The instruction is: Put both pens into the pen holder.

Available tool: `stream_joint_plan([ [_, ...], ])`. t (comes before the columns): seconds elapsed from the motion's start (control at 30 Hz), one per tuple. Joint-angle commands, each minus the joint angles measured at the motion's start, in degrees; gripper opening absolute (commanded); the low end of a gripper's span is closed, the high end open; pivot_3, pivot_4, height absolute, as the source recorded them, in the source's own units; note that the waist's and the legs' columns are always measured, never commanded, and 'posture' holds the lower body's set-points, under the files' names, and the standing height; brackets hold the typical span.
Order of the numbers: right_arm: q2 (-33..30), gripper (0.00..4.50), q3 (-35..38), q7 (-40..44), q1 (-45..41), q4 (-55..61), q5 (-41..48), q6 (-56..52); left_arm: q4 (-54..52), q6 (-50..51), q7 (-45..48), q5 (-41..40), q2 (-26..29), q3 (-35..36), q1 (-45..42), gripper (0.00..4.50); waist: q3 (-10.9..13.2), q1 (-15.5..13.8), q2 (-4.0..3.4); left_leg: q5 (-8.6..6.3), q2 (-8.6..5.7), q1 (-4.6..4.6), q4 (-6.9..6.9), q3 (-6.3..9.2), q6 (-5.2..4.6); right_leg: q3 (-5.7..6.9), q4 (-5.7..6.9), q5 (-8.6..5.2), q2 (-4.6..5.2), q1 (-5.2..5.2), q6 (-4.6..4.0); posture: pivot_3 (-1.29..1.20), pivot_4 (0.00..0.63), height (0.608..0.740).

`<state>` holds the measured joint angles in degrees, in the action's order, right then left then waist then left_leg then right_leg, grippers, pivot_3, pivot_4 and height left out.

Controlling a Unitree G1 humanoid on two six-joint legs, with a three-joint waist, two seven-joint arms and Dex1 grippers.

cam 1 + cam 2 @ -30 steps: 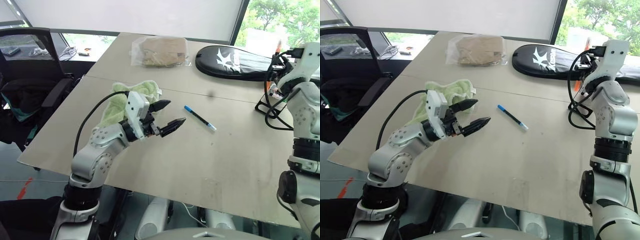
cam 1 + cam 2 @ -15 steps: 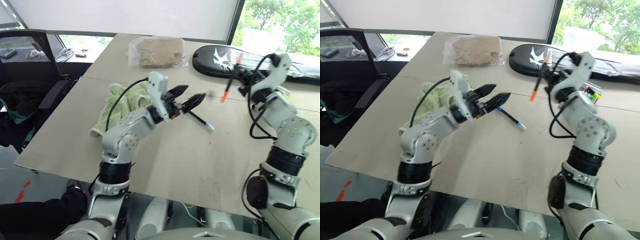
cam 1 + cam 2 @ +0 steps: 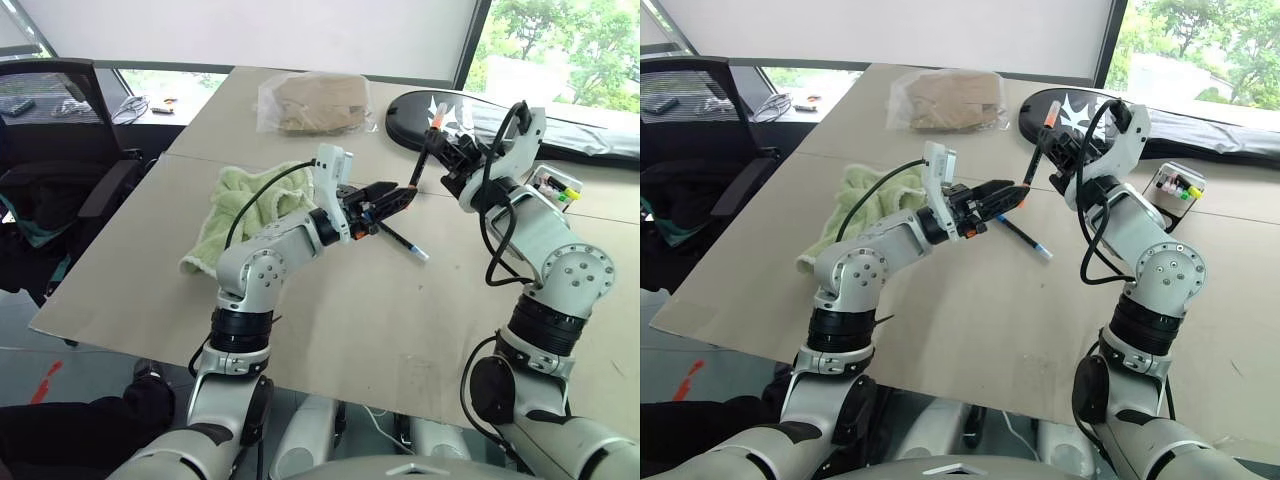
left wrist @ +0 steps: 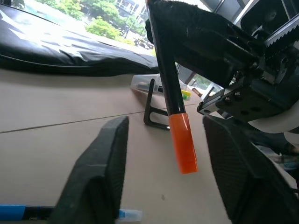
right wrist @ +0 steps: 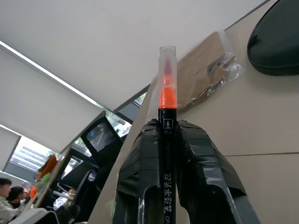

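Observation:
My right gripper is shut on the orange-ended pen and holds it upright and slightly tilted above the table's middle. In the right wrist view the pen stands between the fingers. My left gripper reaches in from the left. Its jaws are open on either side of the pen's lower orange end without touching it. The blue-capped pen lies flat on the table below both grippers. The pen holder stands to the right, behind my right arm.
A green towel lies left of centre. A clear bag with something brown inside and a long black racket bag lie at the back. A black office chair stands off the table's left edge.
My right arm swung left from near the pen holder, bringing the orange-ended pen over the table's middle. My left gripper moved right to meet it, and its jaws narrowed around the pen's lower end.

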<state>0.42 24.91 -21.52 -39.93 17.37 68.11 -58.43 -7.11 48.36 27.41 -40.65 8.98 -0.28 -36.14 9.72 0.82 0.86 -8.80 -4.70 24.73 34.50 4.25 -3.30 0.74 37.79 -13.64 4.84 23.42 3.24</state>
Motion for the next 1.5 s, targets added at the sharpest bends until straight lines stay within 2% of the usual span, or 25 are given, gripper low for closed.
stream_joint_plan([
  [0.03,-0.92,0.0,-1.91,-1.31,-0.69,3.15,5.74,0.77,-1.98,-0.04,0.27,-0.51,-0.15,0.08,-0.25,0.44,0.0,0.05,0.0,0.0,0.0,0.0,0.0,0.0,0.0,-0.01,0.0,0.0,0.0,0.0,0.0,0.0,0.15,0.74],
  [0.07,-1.22,0.0,-2.28,-1.59,-0.54,3.23,6.55,0.83,-2.06,0.08,0.26,-0.64,-0.16,0.17,-0.24,0.08,0.0,0.05,0.0,0.0,0.0,0.0,-0.01,0.0,0.0,-0.01,0.0,0.0,0.01,0.0,0.0,0.0,0.15,0.74],
  [0.23,-3.24,0.0,-4.03,-2.14,0.14,3.34,8.98,1.54,-2.47,0.62,0.4,-1.24,-0.06,0.59,-0.03,0.08,0.0,0.01,0.0,0.0,0.0,0.01,-0.01,0.0,-0.01,0.01,-0.02,0.0,0.01,0.0,0.0,0.0,0.15,0.74],
  [0.37,-7.23,0.0,-5.57,-0.72,1.25,3.33,9.23,0.8,-3.07,0.93,1.55,-0.8,1.48,0.34,0.36,0.08,0.0,0.02,0.0,0.0,0.0,0.02,-0.01,-0.01,-0.01,0.0,-0.04,0.0,0.01,0.0,0.0,0.0,0.15,0.74],
  [0.57,-18.0,0.0,-6.73,5.81,2.03,0.76,11.7,-2.84,-3.96,0.07,7.04,0.85,7.17,-1.66,1.22,0.08,0.0,0.0,0.0,0.0,0.01,0.02,-0.03,-0.01,-0.01,0.02,-0.06,-0.01,0.02,0.0,-0.01,0.0,0.15,0.74],
  [0.7,-27.73,0.0,-8.69,14.51,2.19,-1.2,15.75,-9.03,-5.18,-0.66,11.36,1.37,10.67,-3.48,2.36,0.08,0.01,-0.04,-0.01,-0.01,0.01,0.07,-0.03,-0.02,-0.03,0.04,-0.18,-0.02,0.09,-0.01,-0.02,0.0,0.15,0.74],
  [0.87,-36.5,0.0,-10.99,24.39,2.71,-3.48,19.07,-13.7,-6.12,-3.43,17.86,3.2,15.36,-6.25,3.31,0.08,0.02,-0.08,0.02,-0.02,0.04,0.13,-0.05,-0.02,-0.04,0.06,-0.37,-0.03,0.25,-0.03,-0.03,0.0,0.15,0.74],
  [1.2,-41.1,0.0,-12.45,31.43,3.89,-4.51,17.8,-13.79,-5.35,-7.97,23.15,6.18,18.07,-7.53,4.01,0.08,0.03,-0.19,0.03,-0.04,0.08,0.25,-0.05,-0.02,-0.07,0.08,-0.62,-0.04,0.31,-0.03,-0.05,0.0,0.15,0.74],
  [1.5,-41.74,0.0,-10.39,28.84,8.09,-2.45,19.69,-10.44,-4.29,-12.52,24.29,7.91,16.58,-6.52,4.3,0.08,0.03,-0.33,0.03,-0.1,0.08,0.37,-0.04,-0.02,-0.16,0.1,-0.83,0.0,0.34,-0.02,0.01,0.0,0.15,0.74],
])
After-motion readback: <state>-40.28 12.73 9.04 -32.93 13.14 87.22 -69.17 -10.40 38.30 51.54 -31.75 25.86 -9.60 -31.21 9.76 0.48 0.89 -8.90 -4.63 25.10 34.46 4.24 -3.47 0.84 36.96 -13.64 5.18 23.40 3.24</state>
